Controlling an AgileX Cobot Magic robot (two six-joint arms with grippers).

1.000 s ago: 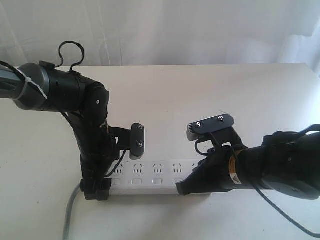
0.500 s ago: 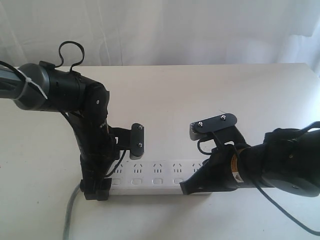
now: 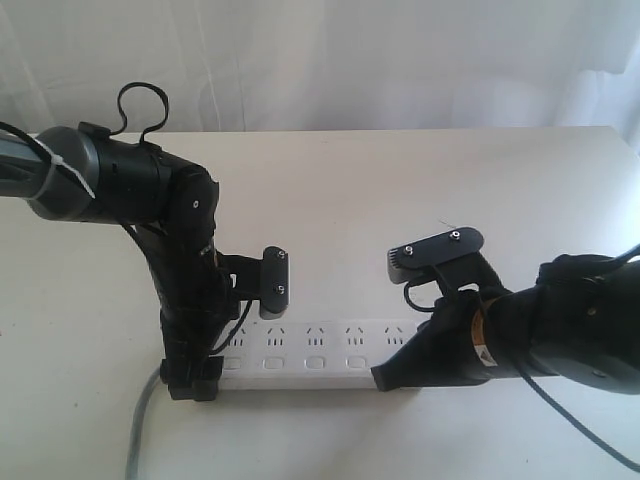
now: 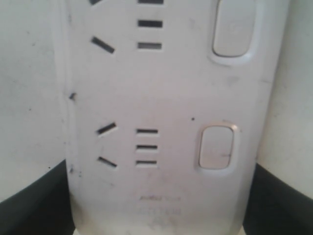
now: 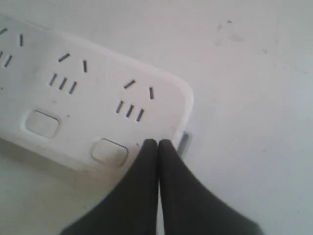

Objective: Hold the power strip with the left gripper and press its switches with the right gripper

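Note:
The white power strip (image 3: 310, 358) lies along the table's near side, its grey cord (image 3: 140, 430) leaving at the left. My left gripper (image 3: 232, 345) is shut on the strip's left end. In the left wrist view the strip (image 4: 161, 98) fills the span between the two black jaws, with two switches (image 4: 216, 147) showing. My right gripper (image 3: 388, 376) is shut. Its joined black tips (image 5: 157, 143) hover just above the strip (image 5: 98, 98) near its right end, just beside the last switch (image 5: 109, 151) and not on it.
The white table (image 3: 400, 180) stretches behind the strip, with a white curtain (image 3: 350, 60) beyond its far edge. A small grey metal piece (image 5: 184, 142) sits against the strip's right end. The right arm (image 3: 560, 340) covers the strip's right end in the exterior view.
My right gripper has moved to the right along the strip, still shut. The left arm and the strip have not moved.

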